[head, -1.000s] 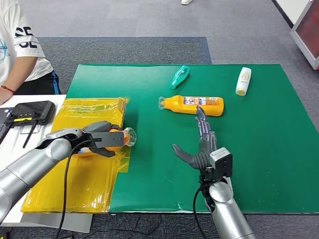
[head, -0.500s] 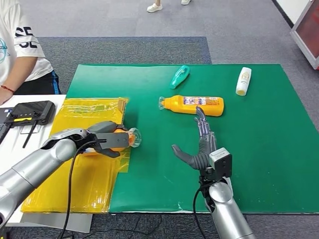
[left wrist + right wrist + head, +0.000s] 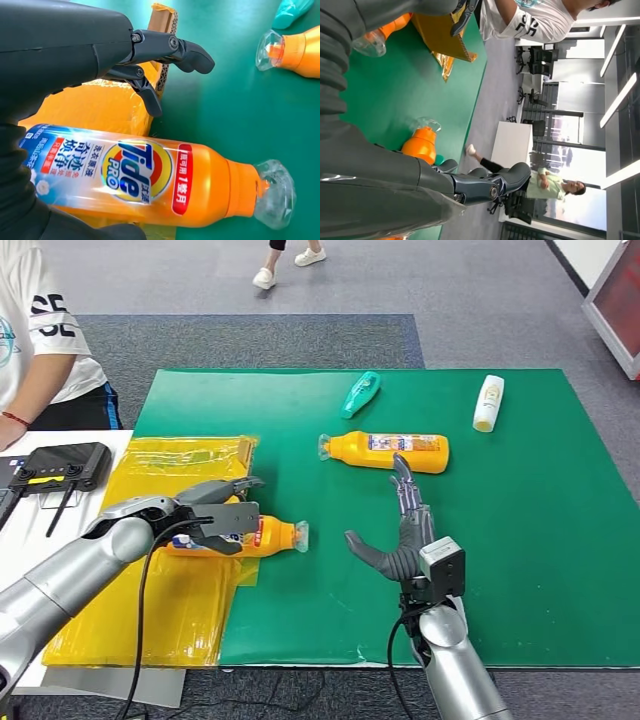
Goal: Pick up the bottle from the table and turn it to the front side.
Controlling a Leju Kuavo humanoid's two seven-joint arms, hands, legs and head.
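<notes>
Head view: our left hand is over the near bottle, which lies on its side across the edge of the yellow sheet, clear cap out on the green mat. The hand covers the bottle's base end there, so we can't see the contact.

Left wrist view: the bottle lies label up, "Tide PRO" readable, cap fully in frame. The base end is cut off behind the ribbed cover. The fingers are straight and splayed above the bottle, with a visible gap to it. A dark part sits along the bottle's lower edge at the frame border; we can't tell whether it touches. We read this hand as spread and not gripping, with the bottle lying under it rather than held.

Our right hand hovers palm-open near mat centre, thumb out to the side, fingers stretched toward the second orange bottle, fingertips high above its near edge, holding nothing. In the right wrist view that bottle's neck and cap show, body hidden behind the hand.

Far side of the mat: a teal bottle and a white bottle, both lying down, labels too small to read.

At left, a seated person is cut off by the frame, with a black controller on the white table. Walking feet show at the top edge.
</notes>
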